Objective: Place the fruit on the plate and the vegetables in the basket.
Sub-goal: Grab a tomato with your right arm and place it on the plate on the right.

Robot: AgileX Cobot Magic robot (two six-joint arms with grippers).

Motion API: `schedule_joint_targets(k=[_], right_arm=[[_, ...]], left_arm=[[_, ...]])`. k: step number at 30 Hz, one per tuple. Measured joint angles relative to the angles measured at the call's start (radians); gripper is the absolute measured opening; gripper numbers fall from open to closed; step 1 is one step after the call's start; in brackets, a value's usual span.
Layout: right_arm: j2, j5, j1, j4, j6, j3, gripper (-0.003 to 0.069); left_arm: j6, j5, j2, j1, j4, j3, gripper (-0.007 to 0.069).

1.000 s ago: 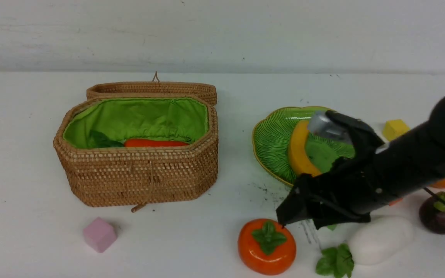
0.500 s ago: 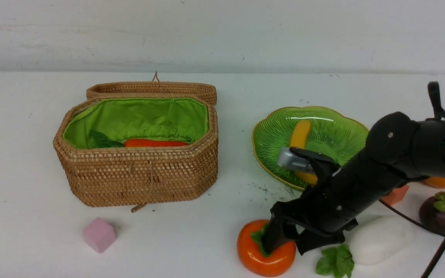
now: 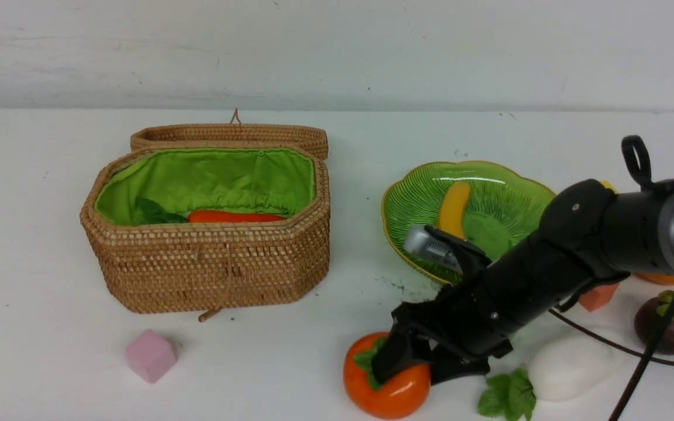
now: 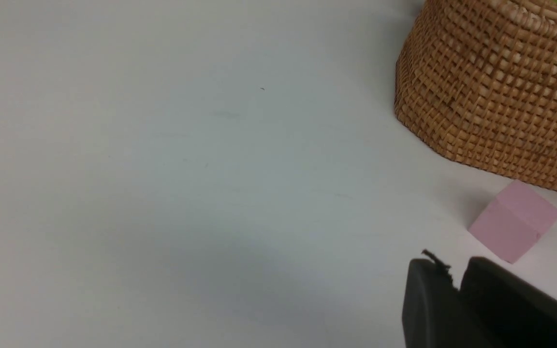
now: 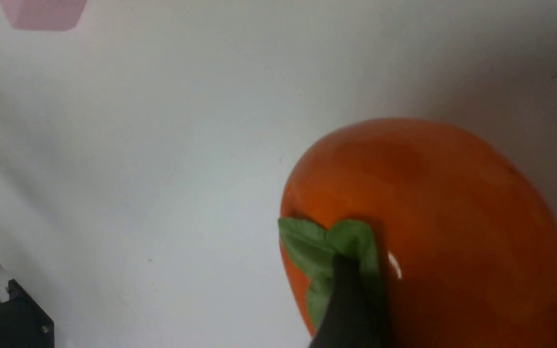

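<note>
**Near zone.** The persimmon [image 3: 389, 394] rests on the table [image 3: 313, 351], right of centre at the near edge. The right gripper [image 3: 416, 371] is down on it, its jaws standing apart astride the fruit. In the right wrist view one finger [image 5: 351, 304] lies on the green leaf cap. The other shows only as a dark sliver at the fruit's opposite flank. A firm clamp is not evident. Just right of the persimmon lies the radish [image 3: 574, 365], white body on its side, green leaves pointing toward the persimmon, outside the basket. At near left the pink cube [image 3: 150, 355] sits alone. The left gripper [image 4: 455, 278] appears only in its own wrist view, above the table near the pink cube. Its fingers are drawn together with a thin seam between them and carry nothing.

**Middle zone.** The mangosteen [image 3: 667, 327] stands on the table at far right, with a dark cable crossing in front of it. An orange cube [image 3: 597, 296] sits just under the right arm. The mango [image 3: 659, 279] shows as a narrow orange strip behind that arm, on the table and off the plate.

**Far zone.** The basket [image 3: 208, 275] stands left of centre, its lid [image 3: 229, 135] thrown back behind it. Inside, on the green lining, the carrot [image 3: 234, 216] lies along the near wall with a dark green leaf at its left. The plate [image 3: 419, 204] sits right of the basket, apart from it, and holds the banana [image 3: 454, 207].
</note>
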Motion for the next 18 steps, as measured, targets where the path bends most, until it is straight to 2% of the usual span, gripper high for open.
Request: schedule_joint_targets(k=[11, 18], right_arm=[[-0.053, 0.069, -0.005, -0.035, 0.012, -0.069, 0.0511], [-0.090, 0.147, -0.093, -0.029, 0.033, -0.185, 0.0511]], left_arm=[[0.000, 0.000, 0.000, 0.000, 0.000, 0.000, 0.0092], [0.000, 0.000, 0.000, 0.000, 0.000, 0.000, 0.0092]])
